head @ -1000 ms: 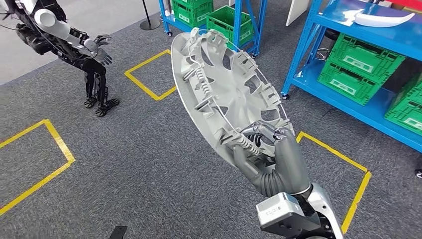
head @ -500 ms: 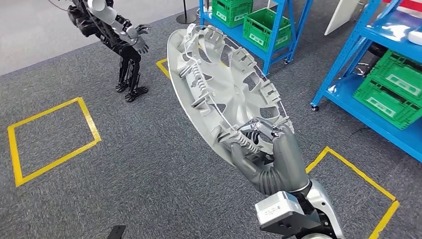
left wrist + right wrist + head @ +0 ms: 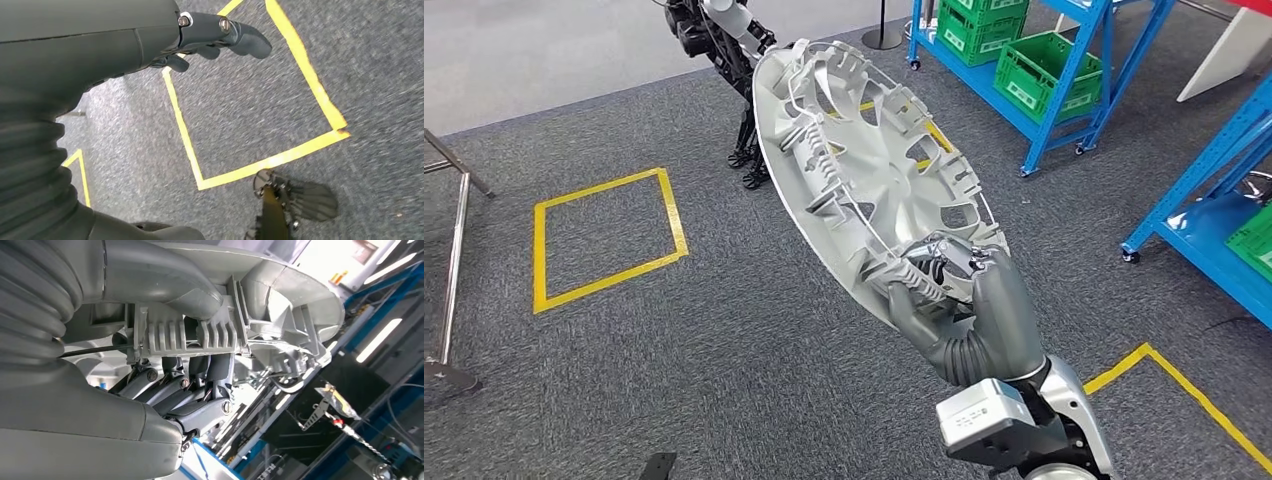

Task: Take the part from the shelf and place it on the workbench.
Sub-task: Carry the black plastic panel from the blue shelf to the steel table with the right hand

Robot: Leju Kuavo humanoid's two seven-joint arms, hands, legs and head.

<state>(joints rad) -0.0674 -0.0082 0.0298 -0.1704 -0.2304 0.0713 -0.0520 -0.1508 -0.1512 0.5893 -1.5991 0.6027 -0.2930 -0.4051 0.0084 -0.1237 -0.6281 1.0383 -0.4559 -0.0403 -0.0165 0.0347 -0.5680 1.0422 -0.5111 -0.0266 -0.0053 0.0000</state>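
Head view shows the right hand [image 3: 969,315] clamped on the rim of the part [image 3: 864,185] at frame centre, in carry; next comes finding the workbench, left hand [image 3: 200,37] loosely curled, empty.

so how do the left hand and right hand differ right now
The right hand grips the silver hubcap by its rim, raised in front of the robot; the left hand holds nothing. The right hand's fingers wrap the hubcap's ribbed edge, while the left hand's fingers hang over the grey carpet. Both have the same grey build.
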